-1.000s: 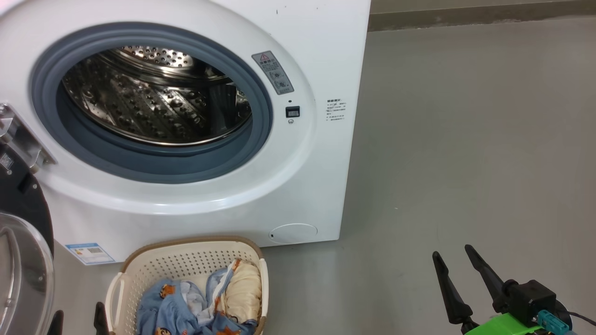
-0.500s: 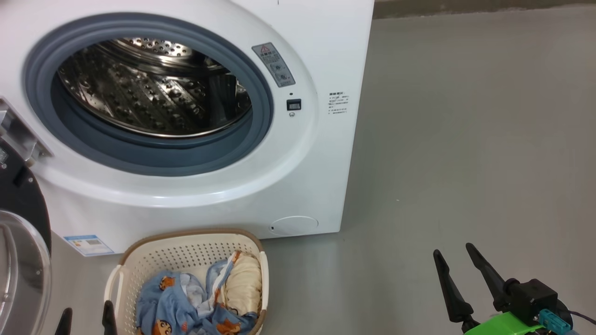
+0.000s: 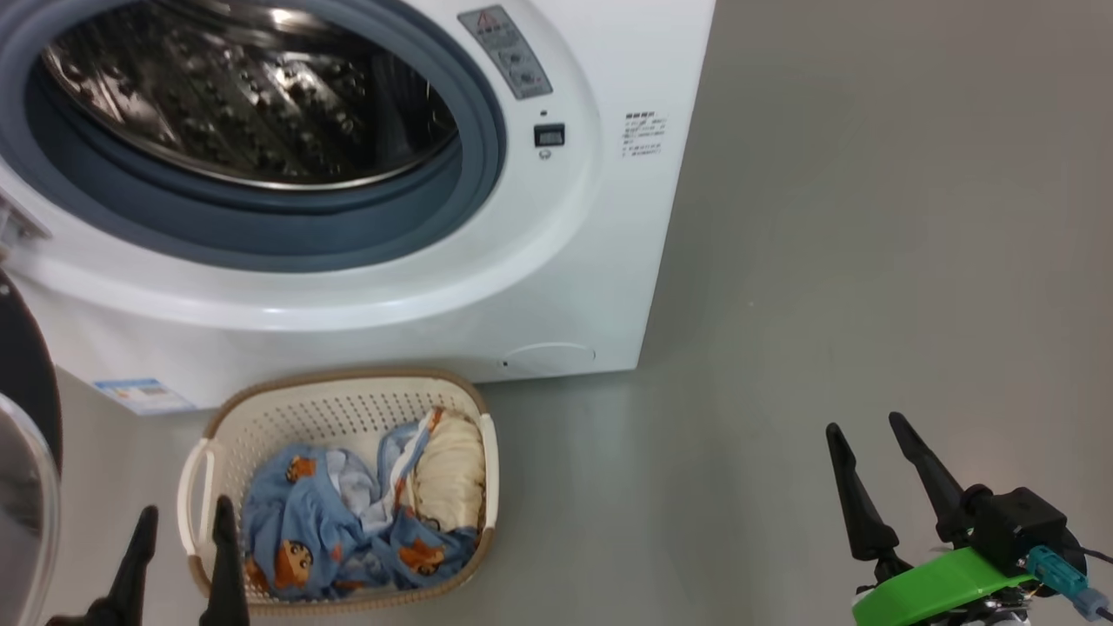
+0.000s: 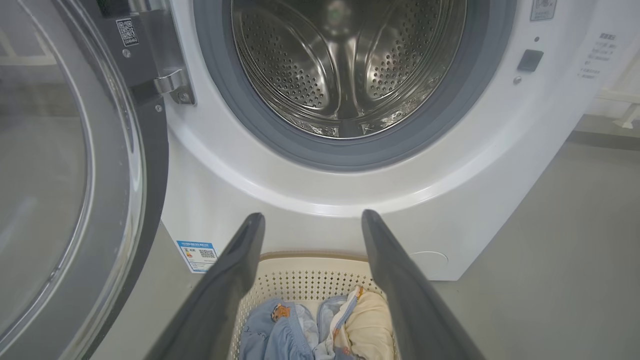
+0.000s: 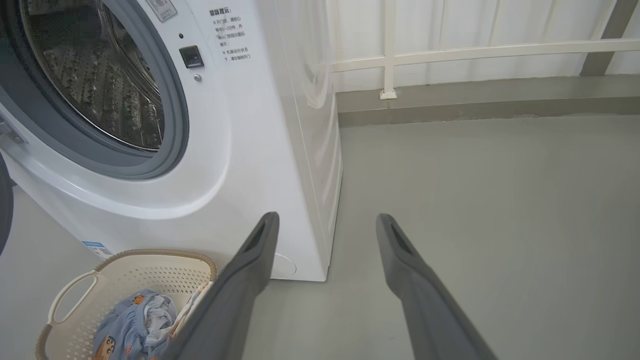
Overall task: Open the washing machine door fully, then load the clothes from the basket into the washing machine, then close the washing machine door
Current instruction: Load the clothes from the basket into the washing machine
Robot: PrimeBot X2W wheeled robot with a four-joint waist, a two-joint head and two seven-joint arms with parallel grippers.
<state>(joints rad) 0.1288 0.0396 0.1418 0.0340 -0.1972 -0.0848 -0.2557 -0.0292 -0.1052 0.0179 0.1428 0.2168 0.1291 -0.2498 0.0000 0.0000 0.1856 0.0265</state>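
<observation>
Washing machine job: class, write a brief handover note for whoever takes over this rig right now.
Left tool: open, empty, near the basket's left side.
Right tool: open, empty, over the floor to the right.
Washing machine door: swung open on the left; drum empty.
Clothes: all in the basket, in front of the washing machine.
Done: door opened. Left: load clothes, close door.

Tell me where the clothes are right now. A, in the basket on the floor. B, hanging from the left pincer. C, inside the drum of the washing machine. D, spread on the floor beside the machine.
A: the blue and cream clothes lie inside the basket, which stands on the floor in front of the washing machine.
</observation>
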